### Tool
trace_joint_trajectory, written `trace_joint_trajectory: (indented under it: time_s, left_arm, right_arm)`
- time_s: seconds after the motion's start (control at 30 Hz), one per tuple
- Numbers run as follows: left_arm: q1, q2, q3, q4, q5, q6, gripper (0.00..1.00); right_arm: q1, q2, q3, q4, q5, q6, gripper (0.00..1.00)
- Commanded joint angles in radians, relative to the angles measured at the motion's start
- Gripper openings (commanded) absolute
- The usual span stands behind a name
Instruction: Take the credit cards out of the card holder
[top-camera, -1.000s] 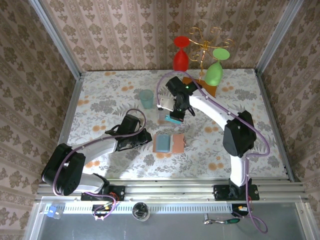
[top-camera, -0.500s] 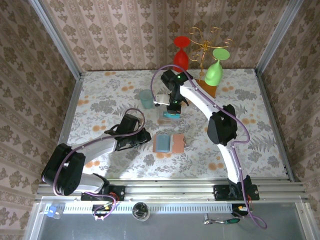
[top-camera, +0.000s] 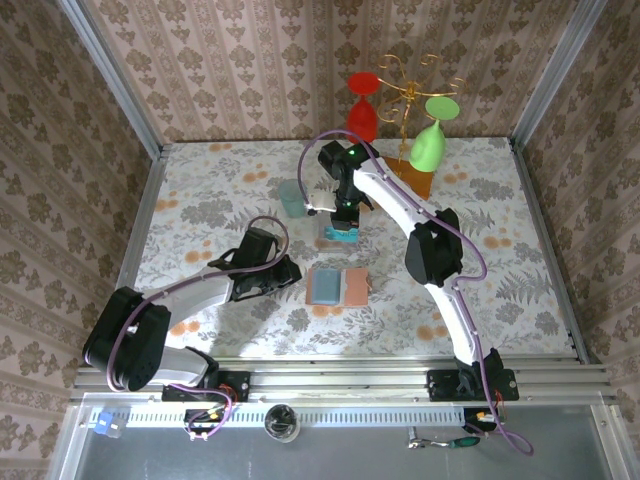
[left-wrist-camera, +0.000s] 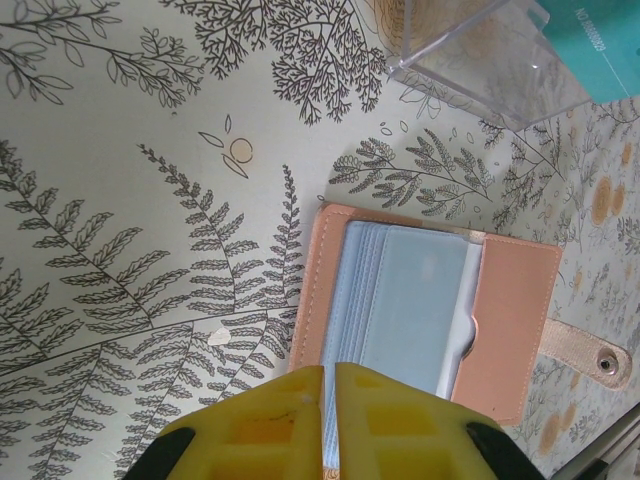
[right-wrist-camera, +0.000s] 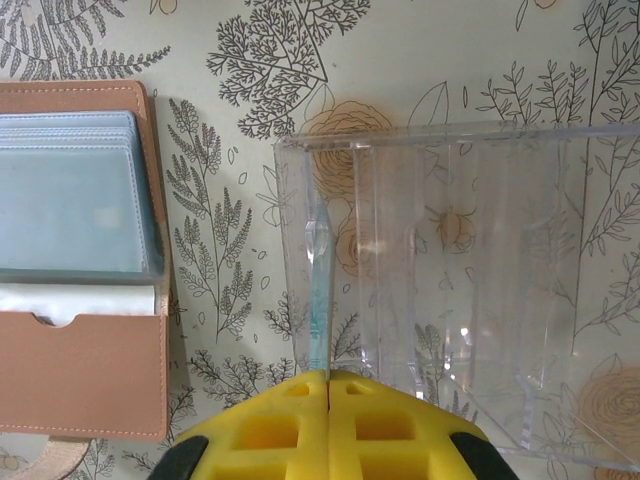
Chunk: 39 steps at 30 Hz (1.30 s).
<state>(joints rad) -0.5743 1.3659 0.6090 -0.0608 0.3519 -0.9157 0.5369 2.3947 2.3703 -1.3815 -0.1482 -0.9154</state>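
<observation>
R end effector (right-wrist-camera: 328, 378), pinched shut on a thin teal plastic card (right-wrist-camera: 317, 330), should lower it straight into the clear ribbed acrylic tray (right-wrist-camera: 480, 280) w/o tilting; tan bifold card holder (top-camera: 337, 285) lies open nearby, L end effector (left-wrist-camera: 328, 372) slightly open, empty.

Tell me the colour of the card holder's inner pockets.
Pale grey-blue; the card holder shows it best in the left wrist view.

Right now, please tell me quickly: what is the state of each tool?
Left tool: slightly open, holding nothing, just above the card holder.
Right tool: shut on a teal credit card, edge-on at the clear box.
</observation>
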Motion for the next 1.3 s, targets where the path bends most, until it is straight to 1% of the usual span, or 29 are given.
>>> trace_joint_trajectory:
  time_s: [0.0,0.17,0.37,0.57,0.97,1.27]
  left_arm:
    - [0.01,-0.007,0.023,-0.026,0.005,0.008,0.12]
    - [0.011,0.0,0.036,-0.037,0.007,0.014,0.12]
    - [0.01,0.002,0.046,-0.049,0.009,0.017,0.12]
    - [0.01,-0.001,0.049,-0.062,0.006,0.017,0.12]
    - [0.01,0.006,0.054,-0.075,0.003,0.021,0.12]
    - [0.01,0.001,0.044,-0.074,-0.001,0.018,0.12]
  right_arm:
    - [-0.006,0.024,0.051,-0.067,-0.017,-0.025,0.0]
    - [-0.008,-0.011,0.089,-0.08,-0.028,-0.021,0.0]
    - [-0.015,-0.019,0.1,-0.067,-0.005,-0.023,0.0]
    - [-0.029,0.023,0.118,-0.058,-0.001,-0.024,0.0]
    - [-0.029,0.115,0.133,-0.055,-0.064,-0.025,0.0]
    - [-0.028,0.144,0.13,-0.071,-0.103,-0.031,0.0]
